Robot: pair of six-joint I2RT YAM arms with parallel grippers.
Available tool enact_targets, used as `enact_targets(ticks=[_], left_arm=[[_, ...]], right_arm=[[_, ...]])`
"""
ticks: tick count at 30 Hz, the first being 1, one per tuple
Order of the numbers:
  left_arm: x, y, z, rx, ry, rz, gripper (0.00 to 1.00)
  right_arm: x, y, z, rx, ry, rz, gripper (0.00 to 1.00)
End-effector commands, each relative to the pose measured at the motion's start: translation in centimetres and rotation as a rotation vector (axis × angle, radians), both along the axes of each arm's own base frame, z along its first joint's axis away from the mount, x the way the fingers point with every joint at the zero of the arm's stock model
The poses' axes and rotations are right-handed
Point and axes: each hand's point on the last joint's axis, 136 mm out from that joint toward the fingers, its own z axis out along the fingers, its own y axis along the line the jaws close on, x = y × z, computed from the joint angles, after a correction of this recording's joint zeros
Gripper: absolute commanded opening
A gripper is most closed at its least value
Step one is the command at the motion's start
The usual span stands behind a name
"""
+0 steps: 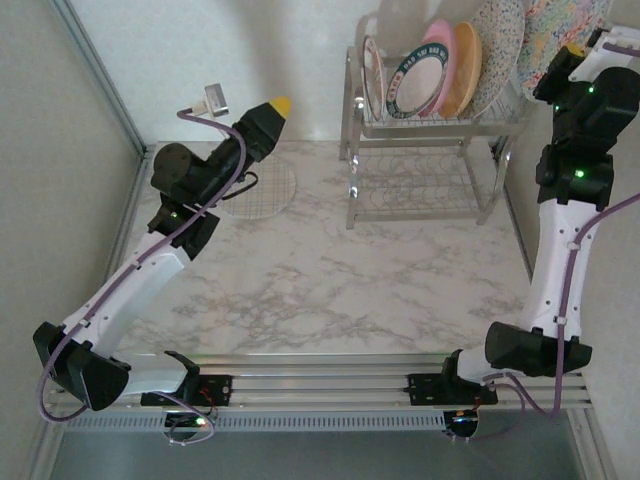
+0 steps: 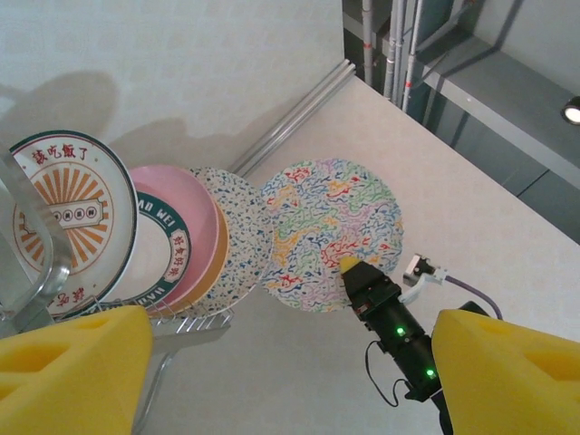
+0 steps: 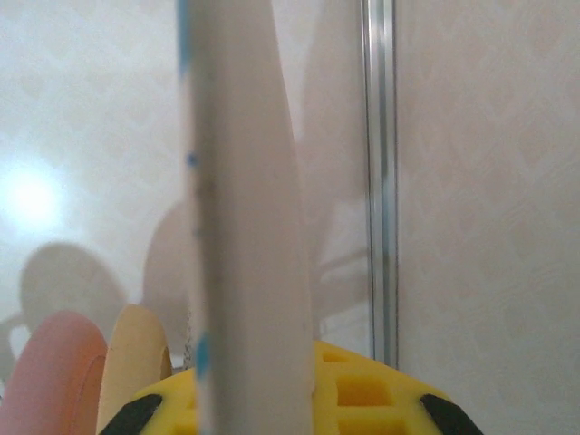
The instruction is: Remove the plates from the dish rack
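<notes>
**Gripping multicolour-squiggle plate beside dish rack**

Pinched by its lower rim in the right gripper, on edge, just right of the rack's end. Standing in the upper basket: orange-sunburst plate, teal-rimmed plate, pink plate, tan-orange plate, grey-speckled plate. Hovering the left gripper, spread wide and empty, over the marble table's left side.

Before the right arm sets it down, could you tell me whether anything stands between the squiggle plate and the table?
The squiggle plate, in the right tool, is held right of the rack. The bare table in front looks unobstructed; the left arm hangs over the plate already laid down.
</notes>
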Motion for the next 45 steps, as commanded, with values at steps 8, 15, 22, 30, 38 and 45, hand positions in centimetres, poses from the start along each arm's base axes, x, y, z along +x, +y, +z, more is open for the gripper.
enact_targets(ticks=[8, 15, 22, 30, 38, 45], left_arm=[[-2.1, -0.8, 1.1, -0.023, -0.025, -0.055, 0.81], [-2.5, -1.5, 1.1, -0.019, -0.007, -0.075, 0.81], [-2.7, -2.2, 1.1, -0.012, 0.012, -0.087, 0.81], [-1.8, -2.8, 0.3, -0.012, 0.071, -0.092, 0.8], [-0.4, -4.5, -0.5, -0.02, 0.154, -0.157, 0.8], [0.6, -4.2, -0.9, -0.013, 0.187, -0.131, 0.79]], right_arm=[[-9.0, 2.0, 8.3, 0.028, -0.289, 0.033, 0.0], [-11.7, 4.1, 9.6, 0.107, -0.351, 0.168, 0.0], [-12.3, 6.9, 9.4, 0.25, -0.339, 0.387, 0.0], [-10.1, 11.1, 7.4, 0.503, -0.183, 0.659, 0.0], [-7.5, 19.1, 3.9, 0.652, 0.061, 0.912, 0.0], [-5.9, 24.2, 1.5, 0.735, 0.214, 1.015, 0.0]])
